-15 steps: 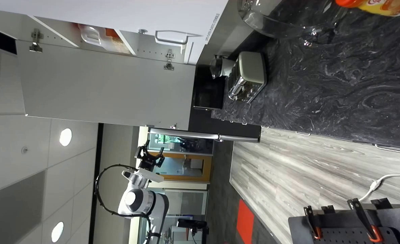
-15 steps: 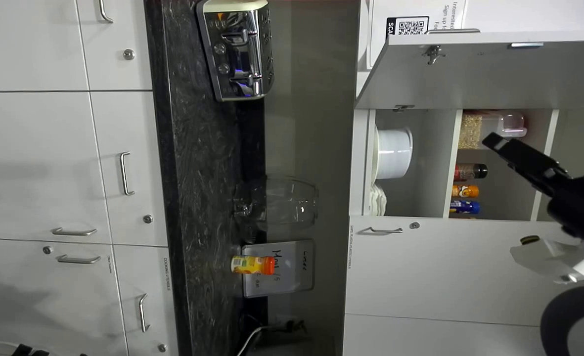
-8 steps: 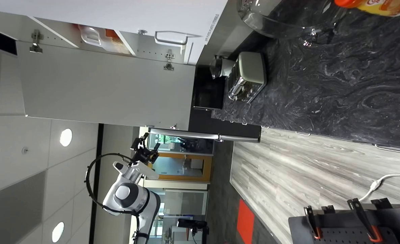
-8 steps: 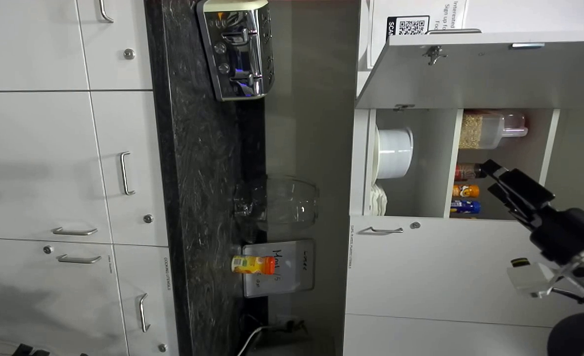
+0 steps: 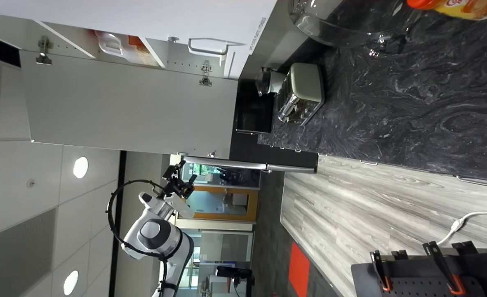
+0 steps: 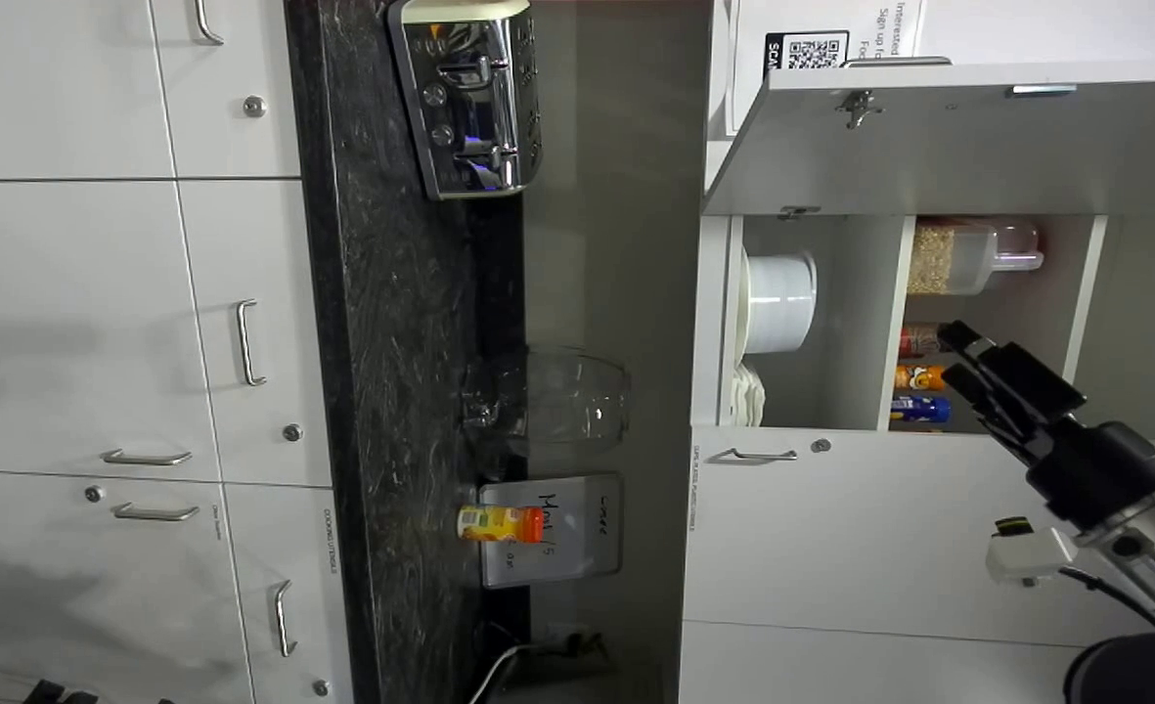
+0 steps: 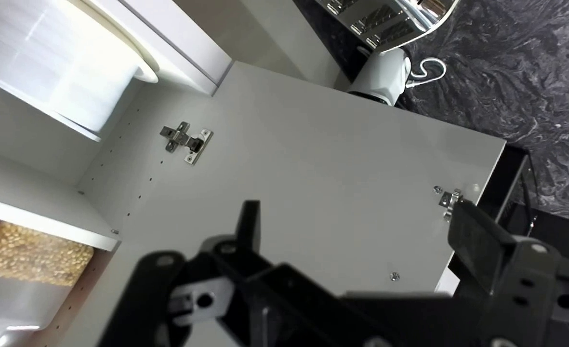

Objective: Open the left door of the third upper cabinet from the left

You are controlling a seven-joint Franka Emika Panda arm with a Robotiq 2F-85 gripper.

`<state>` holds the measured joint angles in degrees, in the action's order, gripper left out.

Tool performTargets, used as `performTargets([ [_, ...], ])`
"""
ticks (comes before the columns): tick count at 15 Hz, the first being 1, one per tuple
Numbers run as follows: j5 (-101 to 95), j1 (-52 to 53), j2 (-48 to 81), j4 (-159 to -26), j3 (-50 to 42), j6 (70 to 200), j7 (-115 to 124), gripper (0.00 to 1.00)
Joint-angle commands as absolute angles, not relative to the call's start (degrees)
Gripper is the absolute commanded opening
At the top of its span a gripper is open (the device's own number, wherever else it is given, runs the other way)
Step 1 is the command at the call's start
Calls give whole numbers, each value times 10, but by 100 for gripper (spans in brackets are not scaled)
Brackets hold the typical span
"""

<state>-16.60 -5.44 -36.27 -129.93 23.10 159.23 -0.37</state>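
The left door (image 5: pixel 128 107) is a light grey panel swung wide open on its hinges; it also shows in an exterior view (image 6: pixel 988 147) and fills the middle of the wrist view (image 7: pixel 332 178). Its handle (image 6: pixel 898 62) sits on the outer face near the free edge. The third upper cabinet (image 6: pixel 895 323) shows its left half open; its bare inner side wall shows in the wrist view (image 7: pixel 135 130). My gripper (image 6: pixel 949 357) is open and empty, in front of the open compartment. In the wrist view its fingers (image 7: pixel 356 209) are spread before the door's inner face; contact is not visible.
The matching neighbouring door (image 6: pixel 880 528) is shut. On the shelves are a grain container (image 6: pixel 949 259), several bottles (image 6: pixel 919 376) and a white stack (image 6: pixel 780 303). On the dark counter (image 5: pixel 412 95) stand a toaster (image 5: pixel 305 82), a glass dispenser (image 6: pixel 577 396) and an orange-capped bottle (image 6: pixel 499 523).
My arm has drawn back slightly and the gripper has turned, so two fingers show where one showed in an exterior view. The door has stayed open and still.
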Motion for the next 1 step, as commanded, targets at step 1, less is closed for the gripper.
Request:
performTargets([
  [1,-183,-42,-359,-1298,221,1589,8,100],
])
